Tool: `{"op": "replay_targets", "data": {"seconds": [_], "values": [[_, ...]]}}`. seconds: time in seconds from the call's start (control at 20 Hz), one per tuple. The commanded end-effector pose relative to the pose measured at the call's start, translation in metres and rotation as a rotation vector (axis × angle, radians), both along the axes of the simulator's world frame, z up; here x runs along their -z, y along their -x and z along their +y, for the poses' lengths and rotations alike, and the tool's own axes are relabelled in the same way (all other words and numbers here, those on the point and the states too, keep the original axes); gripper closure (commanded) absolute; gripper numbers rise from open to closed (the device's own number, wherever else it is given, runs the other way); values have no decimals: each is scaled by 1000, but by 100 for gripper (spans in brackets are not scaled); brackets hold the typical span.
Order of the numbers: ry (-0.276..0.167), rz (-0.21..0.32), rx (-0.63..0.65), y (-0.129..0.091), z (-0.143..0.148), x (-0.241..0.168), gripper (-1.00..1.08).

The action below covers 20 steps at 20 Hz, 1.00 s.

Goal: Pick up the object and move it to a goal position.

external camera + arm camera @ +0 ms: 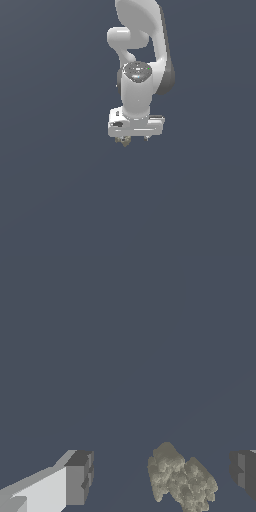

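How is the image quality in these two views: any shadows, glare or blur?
Exterior view: flat, even render, no cast shadows or glare; the object under the gripper is too small to resolve. Wrist view: sharp, the object's bumpy surface clear between the fingers, both cropped by the frame edge.

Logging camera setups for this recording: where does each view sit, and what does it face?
Exterior view: off the arm, facing the white arm and gripper against a plain grey ground.
Wrist view: on the wrist, looking out between the open jaws at the object; both fingertips show.
Shared: gripper and object.
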<state>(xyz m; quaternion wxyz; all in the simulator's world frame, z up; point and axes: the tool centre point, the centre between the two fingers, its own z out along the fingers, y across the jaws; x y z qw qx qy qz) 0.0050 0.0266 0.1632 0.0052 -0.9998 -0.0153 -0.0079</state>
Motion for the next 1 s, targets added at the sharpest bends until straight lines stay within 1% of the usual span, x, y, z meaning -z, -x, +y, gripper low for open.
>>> {"op": "replay_targets", "data": {"seconds": [0.0, 0.15, 0.5, 0.95], "values": [[0, 0, 0, 0, 0, 0, -92], [3, 0, -4, 0, -3, 0, -92], [22, 1, -25, 2, -20, -2, -92], [22, 1, -53, 4, -21, 0, -92]]}}
